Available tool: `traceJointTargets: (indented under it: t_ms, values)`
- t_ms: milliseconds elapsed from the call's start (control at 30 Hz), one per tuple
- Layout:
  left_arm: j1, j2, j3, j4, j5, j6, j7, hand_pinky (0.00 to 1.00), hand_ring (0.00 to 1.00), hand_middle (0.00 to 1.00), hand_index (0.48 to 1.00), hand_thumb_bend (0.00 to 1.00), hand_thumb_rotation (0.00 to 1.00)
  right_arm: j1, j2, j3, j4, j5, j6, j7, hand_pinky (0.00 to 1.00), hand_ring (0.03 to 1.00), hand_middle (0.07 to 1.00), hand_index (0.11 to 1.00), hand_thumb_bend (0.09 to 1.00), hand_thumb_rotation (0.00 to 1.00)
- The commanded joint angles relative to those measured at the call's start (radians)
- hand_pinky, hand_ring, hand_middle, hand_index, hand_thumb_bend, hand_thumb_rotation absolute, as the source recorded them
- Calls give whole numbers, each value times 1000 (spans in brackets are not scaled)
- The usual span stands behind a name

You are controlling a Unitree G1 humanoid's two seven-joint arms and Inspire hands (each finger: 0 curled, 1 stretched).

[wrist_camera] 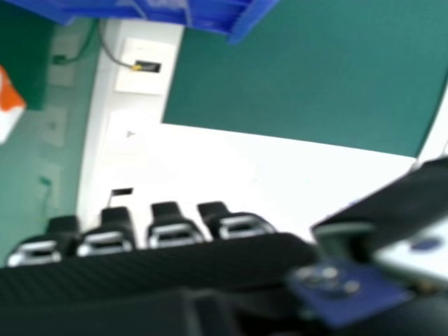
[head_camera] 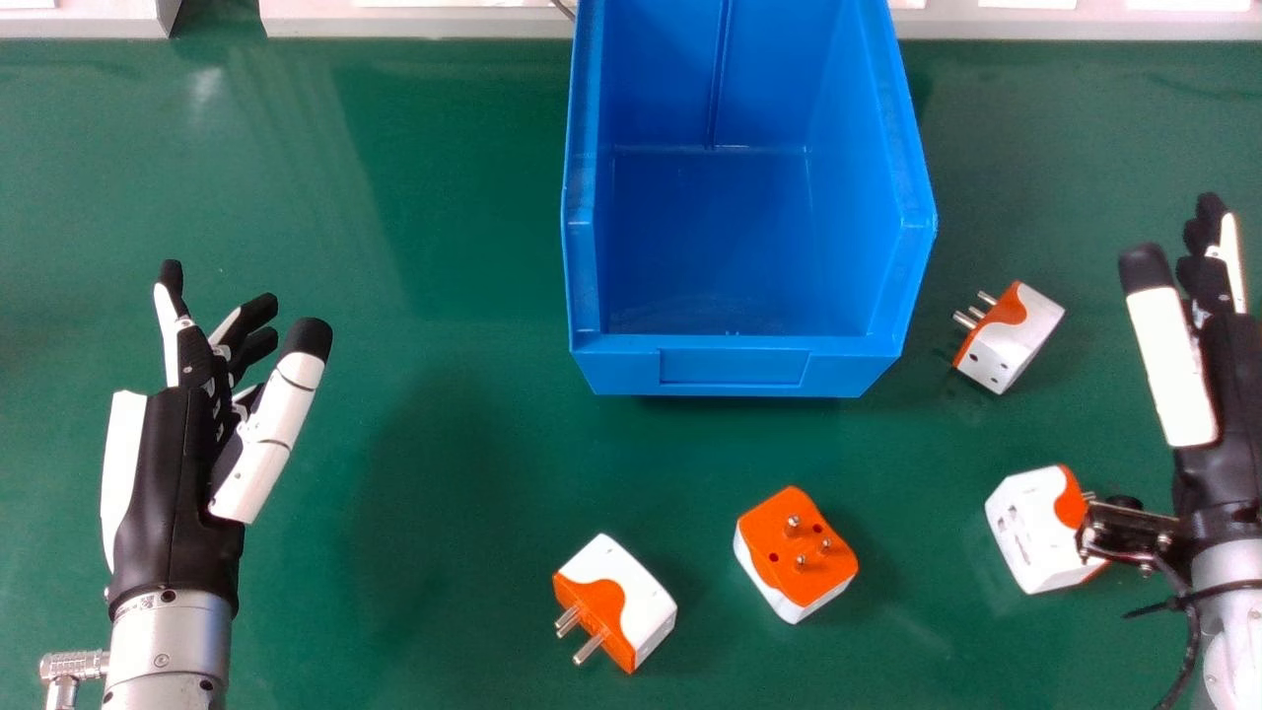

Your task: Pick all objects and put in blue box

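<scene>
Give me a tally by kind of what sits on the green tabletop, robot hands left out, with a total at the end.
Orange-and-white plug adapters: 4
Blue box: 1
Total: 5

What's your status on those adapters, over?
Left hand and right hand open, empty. Four plug adapters on table, outside blue box. Wrist bracket partly hides one adapter.
</scene>
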Motion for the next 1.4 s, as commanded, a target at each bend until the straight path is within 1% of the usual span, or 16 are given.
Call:
traceJointTargets:
  t_ms: [0, 167, 267, 400, 433, 567, 633, 733, 800, 867, 933, 1067, 1133, 1200, 1300, 1367]
  values:
    - [0, 12, 3, -12, 3, -14, -2, 751, 870, 883, 871, 678, 748, -10, -6, -14, -27, 11, -11, 2, 1000, 1000, 1000, 1000, 725, 1000]
    - [-2, 10, 3, -10, 1, -21, -1, 750, 869, 882, 872, 680, 745, -10, -9, -15, -24, 13, -16, 11, 1000, 1000, 1000, 1000, 736, 1000]
    - [-1, 8, 2, -16, 2, -17, -1, 752, 870, 883, 872, 680, 744, -10, -10, -16, -21, 8, -22, 9, 1000, 1000, 1000, 1000, 734, 1000]
    - [-4, 8, 1, -13, 1, -12, -1, 752, 870, 883, 872, 685, 745, -12, -10, -16, -18, 2, -18, 4, 1000, 1000, 1000, 1000, 750, 1000]
    - [-3, 8, 1, -16, 1, -11, -1, 752, 870, 883, 872, 687, 745, -14, -10, -16, -18, 1, -13, 3, 1000, 1000, 1000, 1000, 755, 1000]
    - [-4, 8, 1, -15, 0, -12, -2, 752, 870, 883, 872, 687, 743, -16, -10, -14, -20, -11, -3, -6, 1000, 1000, 1000, 1000, 732, 1000]
    - [-5, 6, 0, -15, -1, -12, -2, 752, 870, 883, 873, 685, 742, -14, -13, -8, -21, -30, -4, -12, 1000, 1000, 1000, 1000, 704, 1000]
    - [-4, 2, -3, -18, 0, -11, 0, 752, 870, 883, 873, 679, 738, 1, -32, 10, -29, -93, -13, -24, 1000, 1000, 1000, 1000, 737, 1000]
    - [-3, -1, -4, -16, 0, -15, 2, 752, 869, 883, 872, 672, 731, 12, -50, 23, -38, -120, -11, -6, 1000, 1000, 1000, 1000, 648, 1000]
    - [-3, -4, -5, -15, 1, -16, 4, 751, 869, 883, 872, 672, 725, 14, -80, 32, -49, -128, 19, 37, 1000, 1000, 1000, 1000, 555, 1000]
    - [-1, -7, -6, -17, 1, -16, 5, 751, 869, 882, 872, 674, 722, 13, -103, 37, -66, -136, 56, 69, 979, 1000, 1000, 1000, 539, 958]
    - [1, -11, -8, -19, 1, -15, 8, 752, 870, 883, 872, 679, 722, 9, -145, 44, -134, -182, 184, 114, 952, 1000, 1000, 1000, 567, 842]
    - [1, -12, -8, -11, 1, -21, 9, 754, 871, 884, 873, 681, 724, 9, -149, 48, -158, -202, 221, 115, 942, 999, 1000, 1000, 573, 811]
    - [4, -14, -8, -12, 2, -25, 10, 757, 872, 885, 874, 683, 725, 3, -156, 59, -166, -231, 251, 109, 916, 988, 1000, 996, 576, 753]
    - [7, -15, -8, -9, 1, -30, 9, 764, 876, 888, 878, 670, 722, -7, -167, 79, -169, -271, 283, 108, 869, 961, 989, 986, 581, 718]
    - [8, -18, -7, -8, -6, -29, 6, 767, 878, 889, 879, 667, 720, -23, -182, 101, -168, -300, 322, 125, 850, 949, 981, 981, 585, 713]
